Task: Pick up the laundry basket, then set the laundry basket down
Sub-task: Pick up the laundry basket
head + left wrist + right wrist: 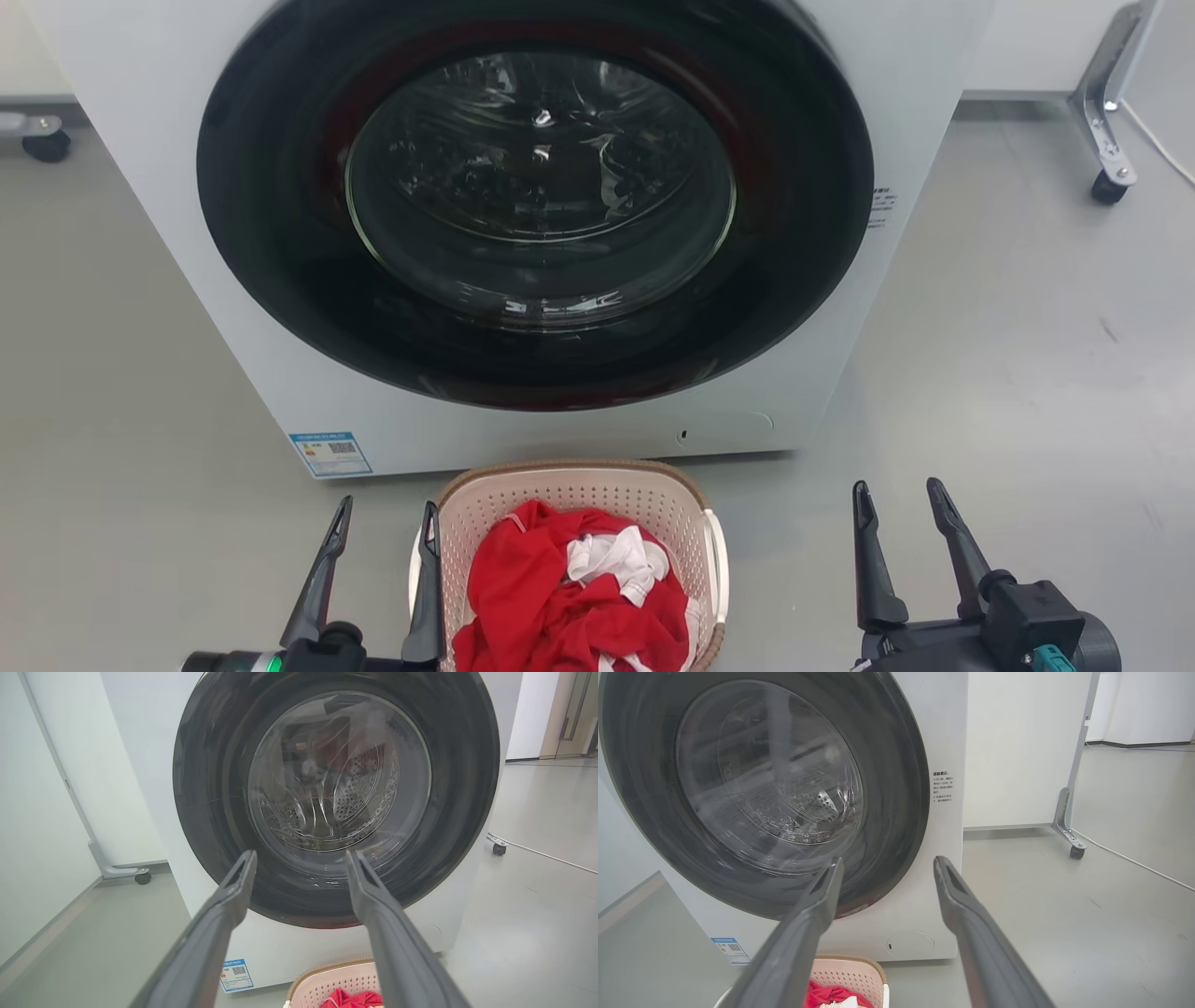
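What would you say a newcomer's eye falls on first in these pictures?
The big dark round door of the washer sits top centre in the head view. Below it on the grey floor, the laundry basket holds bright red and white clothes, between the open left gripper and the open right gripper.

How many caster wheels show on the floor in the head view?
2: one caster left of the washer, one right of it. Others may hide behind it.

We hold our left gripper (388,504) and right gripper (896,484) low, side by side, fingers (319,579) spread apart.
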You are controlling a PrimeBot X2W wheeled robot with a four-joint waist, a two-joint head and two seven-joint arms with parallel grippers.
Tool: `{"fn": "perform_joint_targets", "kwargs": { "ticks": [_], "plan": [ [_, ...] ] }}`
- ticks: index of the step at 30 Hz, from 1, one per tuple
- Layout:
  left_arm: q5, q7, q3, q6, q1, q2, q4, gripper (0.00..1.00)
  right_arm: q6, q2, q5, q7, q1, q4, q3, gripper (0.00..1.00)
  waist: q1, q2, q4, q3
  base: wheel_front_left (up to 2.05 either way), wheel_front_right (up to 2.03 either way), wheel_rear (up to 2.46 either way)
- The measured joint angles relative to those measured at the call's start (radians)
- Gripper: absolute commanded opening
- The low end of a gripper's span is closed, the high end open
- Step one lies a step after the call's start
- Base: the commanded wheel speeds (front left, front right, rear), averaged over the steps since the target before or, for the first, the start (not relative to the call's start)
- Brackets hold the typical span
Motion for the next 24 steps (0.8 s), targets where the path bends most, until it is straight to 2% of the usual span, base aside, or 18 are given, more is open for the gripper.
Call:
{"fn": "perform_joint_targets", "kwargs": {
  "ticks": [11,24],
  "plan": [
    [-0.026,0.0,-0.002,-0.001,-0.127,-0.001,0.076,1.0,0.019,-0.002,-0.001,-0.005,-0.107,0.046,-0.018,1.0,0.0003,0.0,0.009,0.12,0.0,0.0,0.0],
    [-0.084,-0.001,0.01,-0.011,-0.297,-0.008,0.287,1.0,0.037,-0.014,-0.001,-0.007,-0.249,0.177,-0.036,1.0,0.0004,0.0001,0.035,0.304,0.0,0.0,0.0]
  ]
}}
